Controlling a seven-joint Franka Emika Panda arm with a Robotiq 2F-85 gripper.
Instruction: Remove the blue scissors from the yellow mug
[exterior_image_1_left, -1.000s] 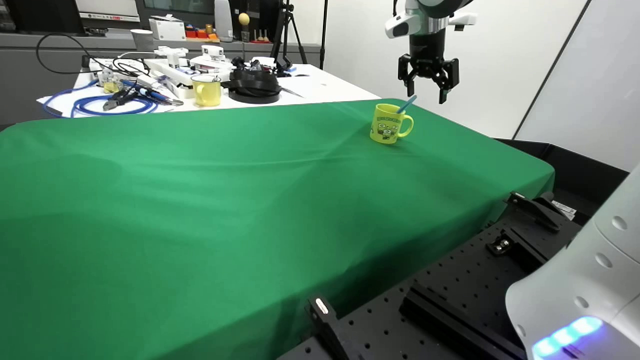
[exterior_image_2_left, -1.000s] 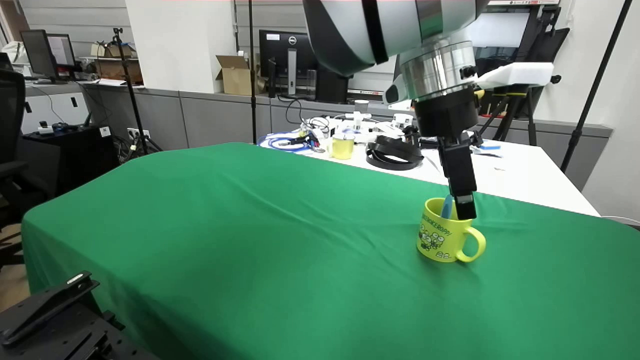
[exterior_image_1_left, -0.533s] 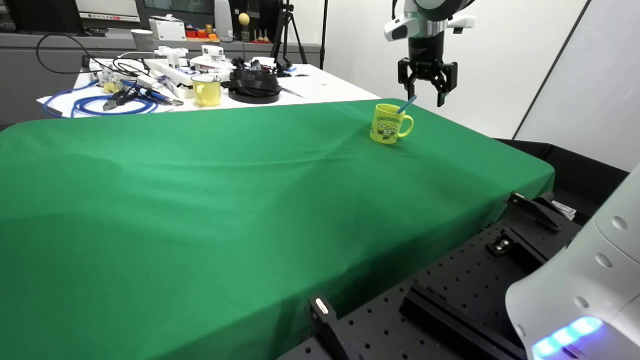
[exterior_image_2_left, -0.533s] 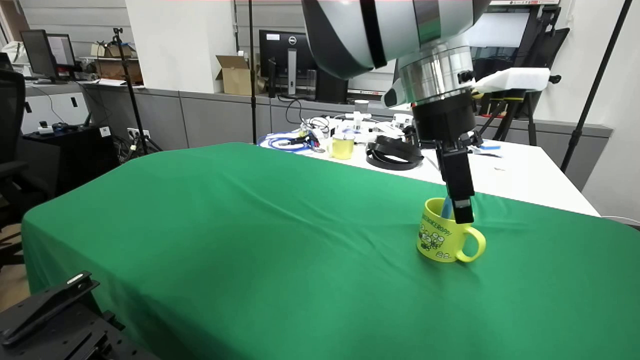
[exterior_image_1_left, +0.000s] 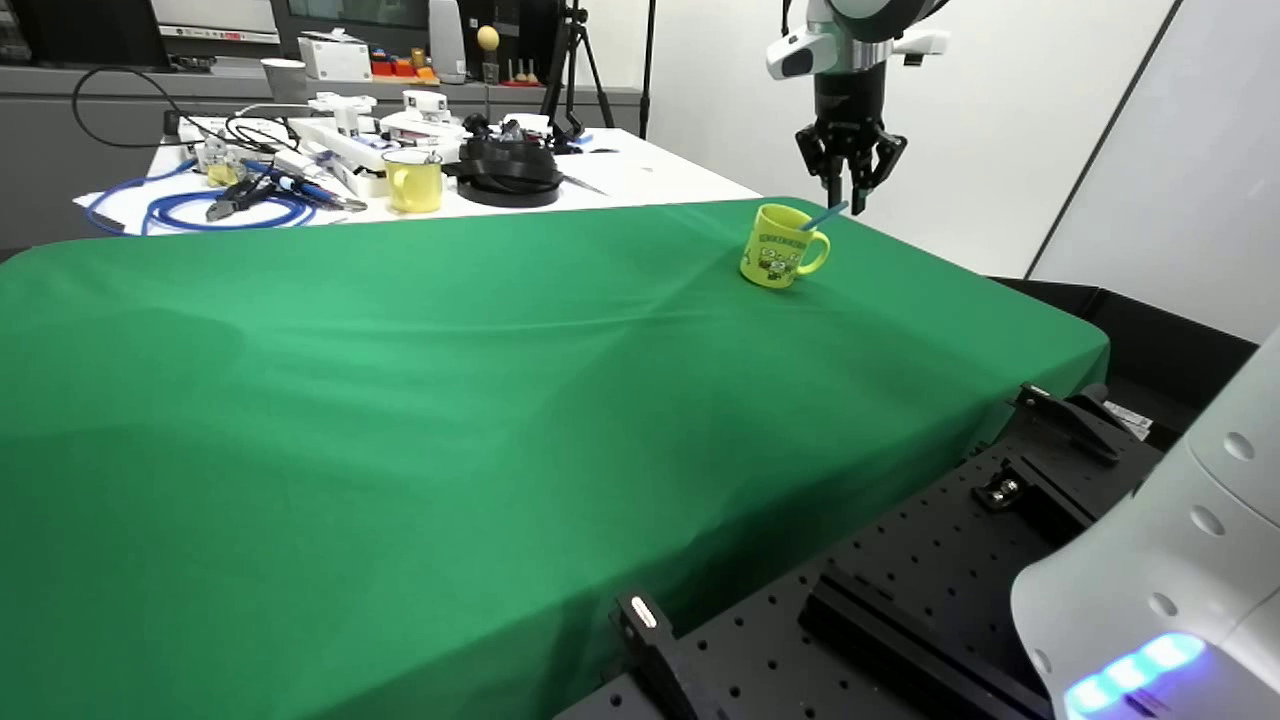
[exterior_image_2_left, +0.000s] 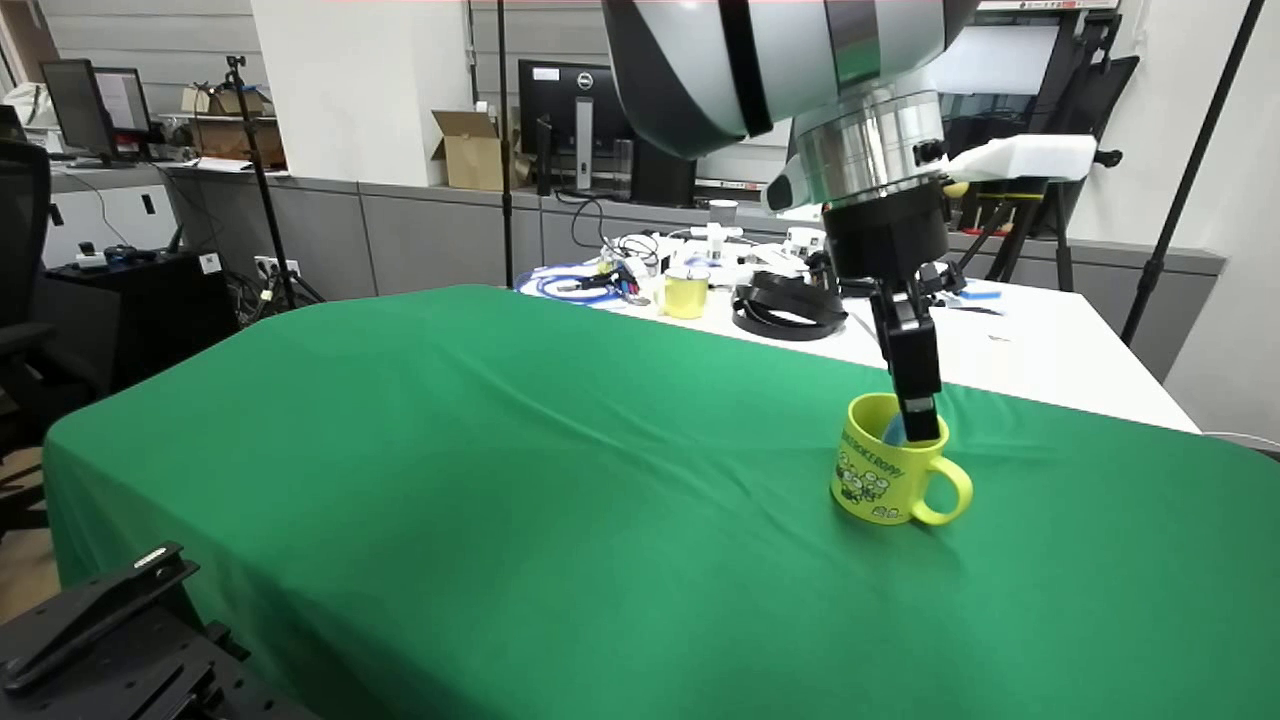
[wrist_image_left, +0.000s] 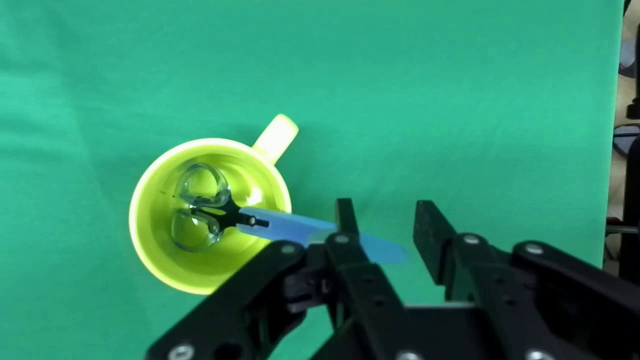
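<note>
The yellow mug (exterior_image_1_left: 768, 252) stands on the green cloth, its handle pointing right in both exterior views. From its mouth leans the pair of blue scissors (wrist_image_left: 285, 224). Their clear finger loops lie inside the mug, and the blue blade end sticks out past the rim. My gripper (wrist_image_left: 385, 205) is over the cloth beside the mug, its jaws partly open. In the wrist view the left finger crosses over the blue part, and the tip shows in the gap without reaching the right finger. An exterior view shows one finger (exterior_image_2_left: 918, 418) in front of the mug's mouth, hiding part of the scissors.
Behind the green-covered table, a white table (exterior_image_1_left: 690, 180) carries a paler yellow mug (exterior_image_1_left: 415, 188), blue cables (exterior_image_1_left: 230, 207), tools and black straps (exterior_image_1_left: 508, 172). A white wall stands beyond the cloth's edge near the arm. Black rail hardware (exterior_image_1_left: 900, 600) borders the near side.
The jaws have narrowed from wide to partly open, and the hand has dropped slightly. The blue scissors now lean lower, their tip shifted toward the handle side. The mug has shifted or tipped a little.
</note>
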